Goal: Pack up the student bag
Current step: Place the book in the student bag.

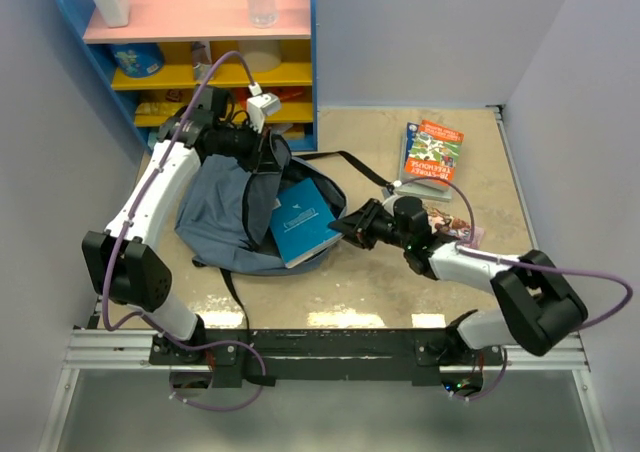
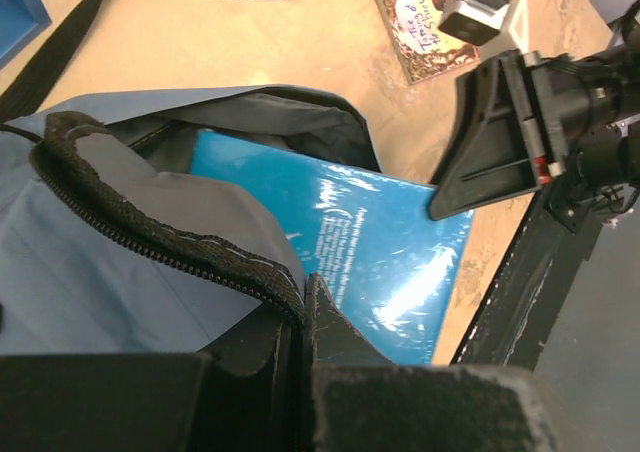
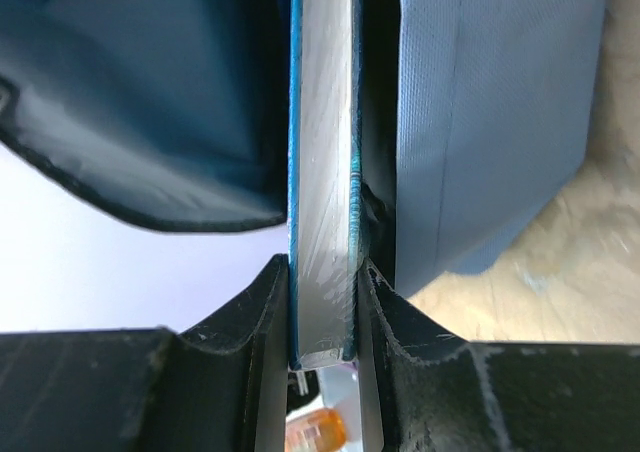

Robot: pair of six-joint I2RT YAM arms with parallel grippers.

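At the bag's (image 1: pixel 225 207) mouth, a blue book (image 1: pixel 300 224) is being pinched by its edge in the right gripper (image 1: pixel 347 224), the jaws being pressed against both covers. Roughly half of the book is lying inside the bag, and the rest is sticking out on the side facing the right arm. The bag is lying slumped on the table (image 1: pixel 380 292). Its mouth is being held up by the left gripper (image 2: pixel 305 307), whose fingers are pressed together on the zipper rim (image 2: pixel 150 237) at the bag's far side.

Several risks are being judged from this. If the book is being pushed against soft lining, fabric could be bunched ahead of it, and the whole bag could be shoved along the table instead of being filled. The left pinch is being made on a thin fold, so the rim could be pulled free by a hard push and the mouth dropped over the book. The glossy wrap could be letting the book slide or twist in the right pinch. If the book is being released too early, it may be left hanging out of the bag.
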